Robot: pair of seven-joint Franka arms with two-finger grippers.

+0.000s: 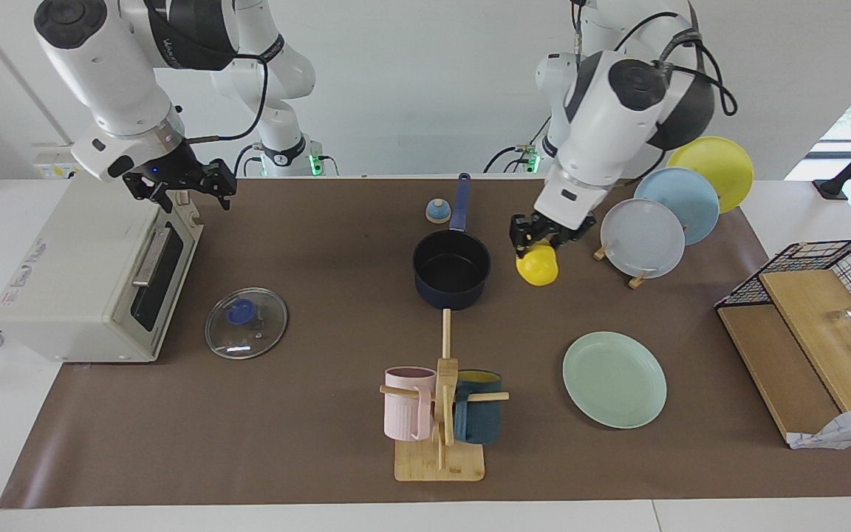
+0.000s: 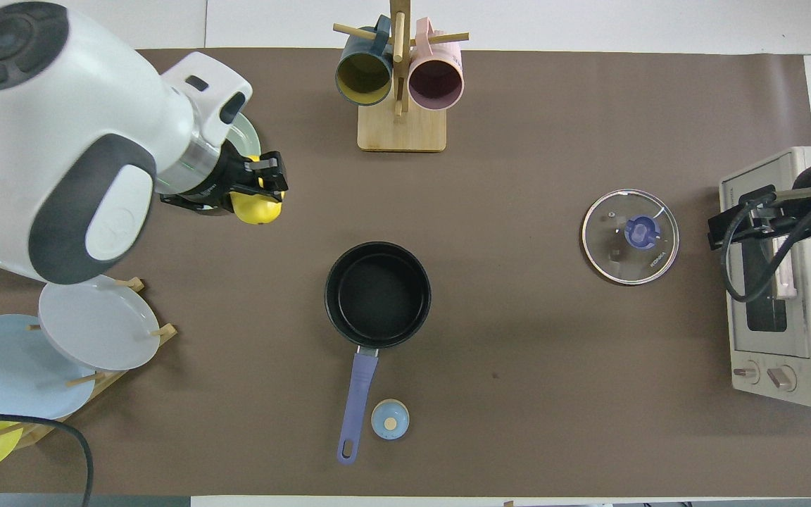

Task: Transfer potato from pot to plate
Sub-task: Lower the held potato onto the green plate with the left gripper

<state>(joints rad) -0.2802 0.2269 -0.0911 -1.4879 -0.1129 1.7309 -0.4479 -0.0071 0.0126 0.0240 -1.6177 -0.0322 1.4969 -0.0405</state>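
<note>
The left arm reaches out from its base with its wrist bent down, raised above the table; its left gripper (image 1: 538,247) points toward 7 o'clock in the facing view, fingers clamped on a small yellow oval lump. The right arm waits raised, its right gripper (image 1: 188,183) spread wide, empty

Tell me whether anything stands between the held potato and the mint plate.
Nothing visible does. The left gripper holds the potato in the air, clear of the pot. Between it and the plate lies only bare mat. The plate rack stands aside, toward the left arm's end.
</note>
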